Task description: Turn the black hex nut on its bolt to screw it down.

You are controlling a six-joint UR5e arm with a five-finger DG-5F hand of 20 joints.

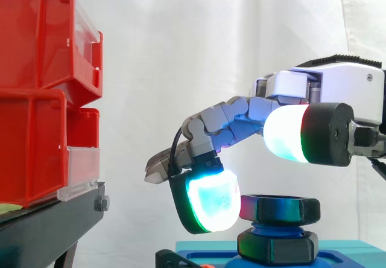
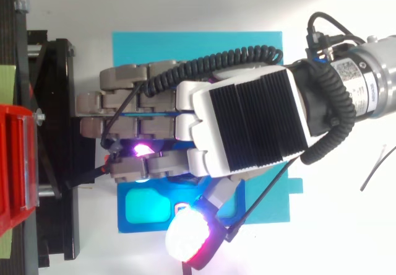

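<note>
Two red bins [image 1: 36, 93] are stacked at the far left on a black stand [image 1: 48, 226], which the top view has along its left edge. The fingers [image 1: 232, 120] reach leftward from the hand [image 1: 338, 81] and are loosely bent. One of them turns down, and its cyan-white pad [image 1: 211, 204] hangs at the left edge of the nut [image 1: 280, 209]. Whether the pad touches the nut or sits just beside it cannot be told.

The black nut sits near the top of a blue bolt [image 1: 274, 227], level, with a gap of thread below it. Under that gap a second black hex [image 1: 277, 248] rests on the blue base on the teal plate [image 1: 338, 247]. The thumb [image 1: 289, 132], glowing white with a red and green band, is held above the nut and apart from it. The fingers are therefore spread and clasp nothing.

From above, the back of the hand [image 2: 247, 123] covers the bolt. The plate lies on the white desk [image 2: 346, 238], and the blue base [image 2: 145, 210] is on it below the fingers. The thumb's pad glows at the lower edge.
</note>
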